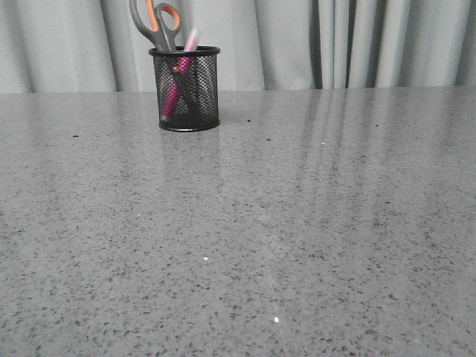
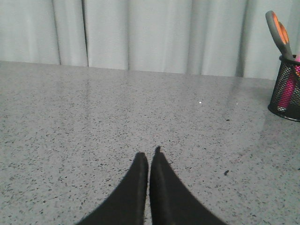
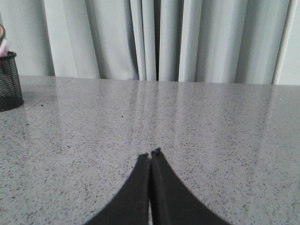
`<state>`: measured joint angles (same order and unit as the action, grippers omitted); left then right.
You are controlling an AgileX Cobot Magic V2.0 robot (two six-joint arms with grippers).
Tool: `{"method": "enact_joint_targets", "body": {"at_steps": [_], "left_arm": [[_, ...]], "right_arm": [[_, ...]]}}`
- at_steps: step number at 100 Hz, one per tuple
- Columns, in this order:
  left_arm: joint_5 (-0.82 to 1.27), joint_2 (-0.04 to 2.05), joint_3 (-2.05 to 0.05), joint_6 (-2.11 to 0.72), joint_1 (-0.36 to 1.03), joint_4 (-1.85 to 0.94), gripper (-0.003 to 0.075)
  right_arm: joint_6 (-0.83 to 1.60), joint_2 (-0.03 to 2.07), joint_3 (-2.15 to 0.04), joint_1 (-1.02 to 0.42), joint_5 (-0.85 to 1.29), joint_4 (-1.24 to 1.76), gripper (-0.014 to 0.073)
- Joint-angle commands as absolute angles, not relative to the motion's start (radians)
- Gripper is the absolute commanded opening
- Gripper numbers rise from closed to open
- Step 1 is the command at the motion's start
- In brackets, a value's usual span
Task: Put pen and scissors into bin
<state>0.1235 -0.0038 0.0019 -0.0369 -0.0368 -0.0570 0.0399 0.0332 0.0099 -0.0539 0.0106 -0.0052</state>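
Observation:
The black mesh bin point(image 1: 185, 89) stands upright at the far side of the grey table, left of centre. Inside it the scissors point(image 1: 156, 22) stand with their grey and orange handles above the rim. The pink pen point(image 1: 181, 74) leans in the bin too, its pale cap poking out. The left wrist view has the bin point(image 2: 286, 89) with the scissors point(image 2: 280, 33) at its edge. My left gripper point(image 2: 149, 153) is shut and empty, low over bare table. My right gripper point(image 3: 151, 153) is likewise shut and empty, with the bin point(image 3: 9, 82) far off to one side. Neither gripper appears in the front view.
A speckled grey stone tabletop point(image 1: 297, 223) fills the scene, with pale grey curtains point(image 1: 335, 41) hanging behind its far edge. A few small dark specks lie on the surface.

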Motion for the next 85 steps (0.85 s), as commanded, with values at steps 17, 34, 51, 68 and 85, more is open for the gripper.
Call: {"method": "enact_joint_targets", "body": {"at_steps": [17,34,51,68,85], "left_arm": [[0.039,-0.035,0.046,-0.027,-0.039,-0.068,-0.0019],[0.039,-0.035,0.046,-0.027,-0.039,-0.068,-0.0019],[0.039,-0.035,0.046,-0.027,-0.039,-0.068,-0.0019],[0.039,-0.035,0.046,-0.027,-0.039,-0.068,-0.0019],[0.039,-0.035,0.046,-0.027,-0.039,-0.068,-0.0019]], "right_arm": [[0.05,-0.031,0.024,-0.048,0.054,-0.034,-0.0071],[0.05,-0.031,0.024,-0.048,0.06,-0.065,-0.0071],[0.05,-0.031,0.024,-0.048,0.062,-0.065,-0.0071],[0.05,-0.031,0.024,-0.048,0.062,-0.065,-0.0071],[0.05,-0.031,0.024,-0.048,0.062,-0.065,-0.0071]]}}
